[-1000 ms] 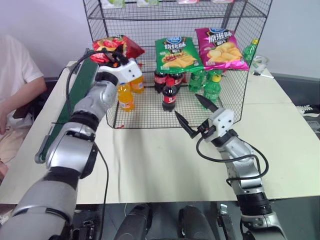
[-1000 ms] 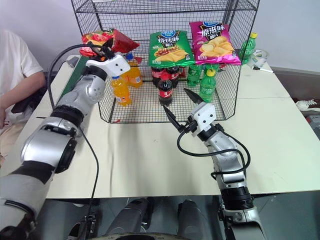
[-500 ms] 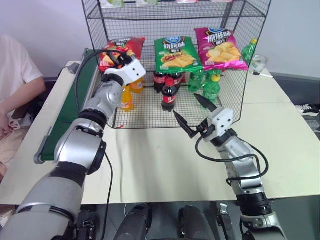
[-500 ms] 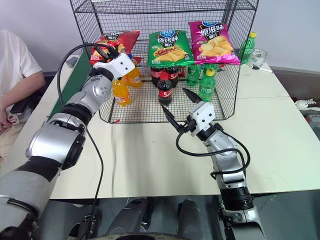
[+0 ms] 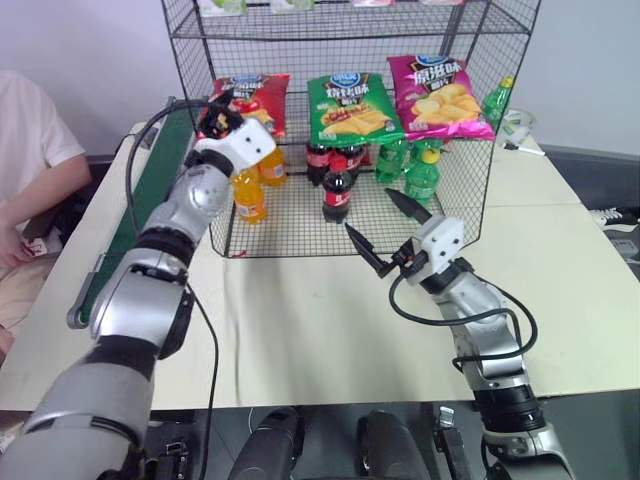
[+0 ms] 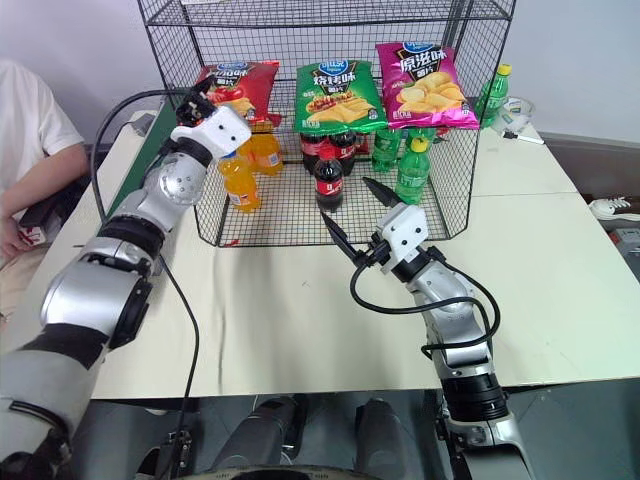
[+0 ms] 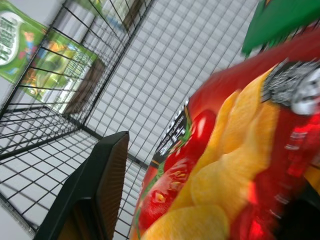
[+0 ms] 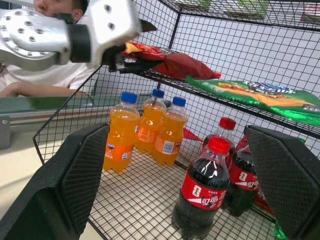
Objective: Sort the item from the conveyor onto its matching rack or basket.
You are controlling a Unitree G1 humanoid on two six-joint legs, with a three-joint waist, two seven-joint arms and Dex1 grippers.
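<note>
The red crisp bag (image 6: 238, 82) lay on the rack's (image 6: 330, 215) tilted shelf beside the green bag (image 6: 333, 95), left gripper (image 6: 200, 103) spread at its edge; looked light, slick, crushable, so I'd pinch the crimped seam

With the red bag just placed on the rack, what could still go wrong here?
1. The red crisp bag lies tilted on the wire rack tier; it may slide forward off it.
2. The left end effector sits right at the bag's edge; pulling back could drag it.
3. The orange soda bottles stand just below that arm and could be knocked.
</note>
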